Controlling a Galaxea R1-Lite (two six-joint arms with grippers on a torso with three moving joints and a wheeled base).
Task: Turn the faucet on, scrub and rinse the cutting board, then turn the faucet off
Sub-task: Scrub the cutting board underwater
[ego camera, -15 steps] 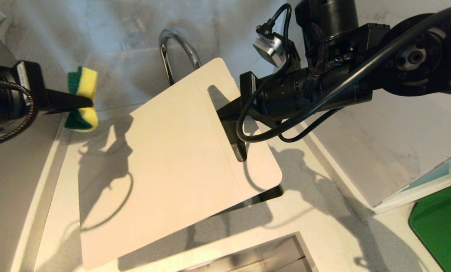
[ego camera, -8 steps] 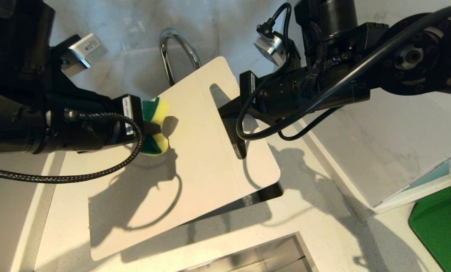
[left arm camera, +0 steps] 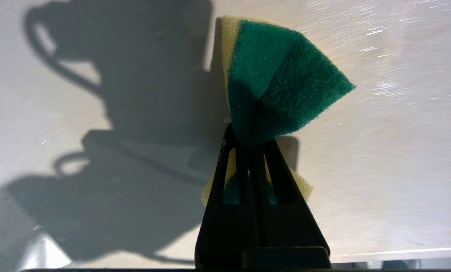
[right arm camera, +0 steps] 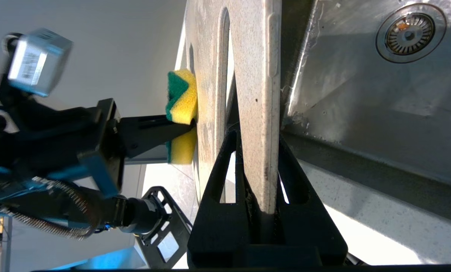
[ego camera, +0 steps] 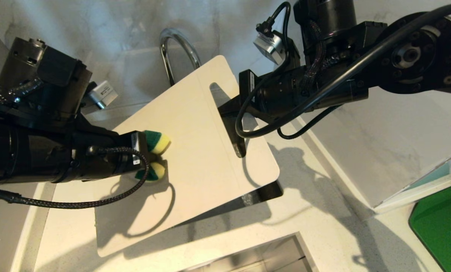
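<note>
Left claw [ego camera: 151,155] is clamped tight on the sponge [ego camera: 157,141], pressed against the cutting board [ego camera: 195,151] that the right claw [ego camera: 234,130] pinches above the sink [right arm camera: 361,94]. Best scrub: firm overlapping strokes, board steady.

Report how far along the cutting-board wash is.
Done: right gripper holds the cutting board over the sink; left gripper has the sponge.
In hand: sponge pressed on the board's face.
Left: rinsing and turning off the faucet; no water is visible here.
</note>
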